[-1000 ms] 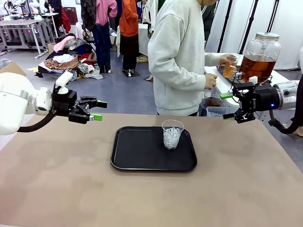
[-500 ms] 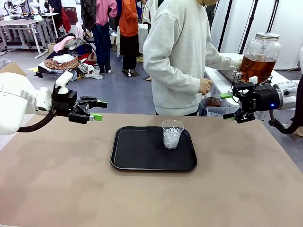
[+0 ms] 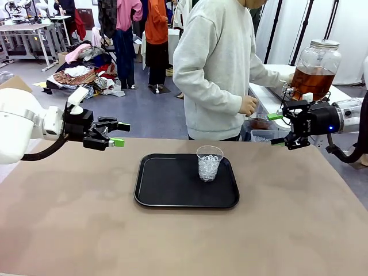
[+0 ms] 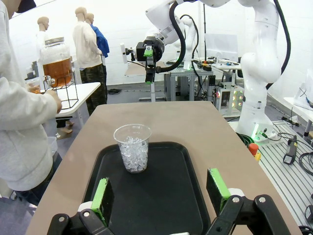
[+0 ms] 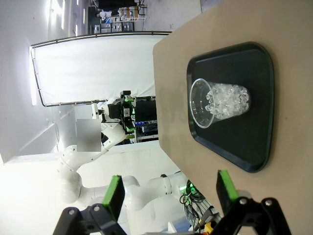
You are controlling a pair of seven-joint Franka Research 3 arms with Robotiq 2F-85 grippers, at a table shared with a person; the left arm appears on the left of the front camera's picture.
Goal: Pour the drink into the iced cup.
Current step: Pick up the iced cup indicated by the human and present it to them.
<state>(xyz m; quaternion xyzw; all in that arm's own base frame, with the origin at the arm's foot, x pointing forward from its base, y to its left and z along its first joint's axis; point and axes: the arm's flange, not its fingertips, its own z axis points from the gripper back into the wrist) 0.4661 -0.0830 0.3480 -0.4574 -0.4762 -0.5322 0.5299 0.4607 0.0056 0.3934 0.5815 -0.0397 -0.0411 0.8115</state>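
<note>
The iced cup (image 3: 209,163), a clear plastic cup part full of ice cubes, stands upright on the right half of a black tray (image 3: 167,190). The amber drink (image 3: 313,80) fills a glass dispenser jar on a side table at the far right, and a person's hand (image 3: 289,76) rests at it. My left gripper (image 3: 121,133) hovers open left of the tray. My right gripper (image 3: 275,129) hovers open right of it. The left wrist view looks over the cup (image 4: 133,148) between open fingers (image 4: 102,198). In the right wrist view the cup (image 5: 215,103) appears sideways.
A person in a light sweatshirt (image 3: 215,69) stands at the table's far edge, turned toward the side table. The brown tabletop (image 3: 184,241) is bare around the tray. Clothes racks and piles lie in the background.
The person has turned further toward the side table and moved one hand, which held a small cup of amber liquid, over to the dispenser. Both arms and the iced cup have stayed still.
</note>
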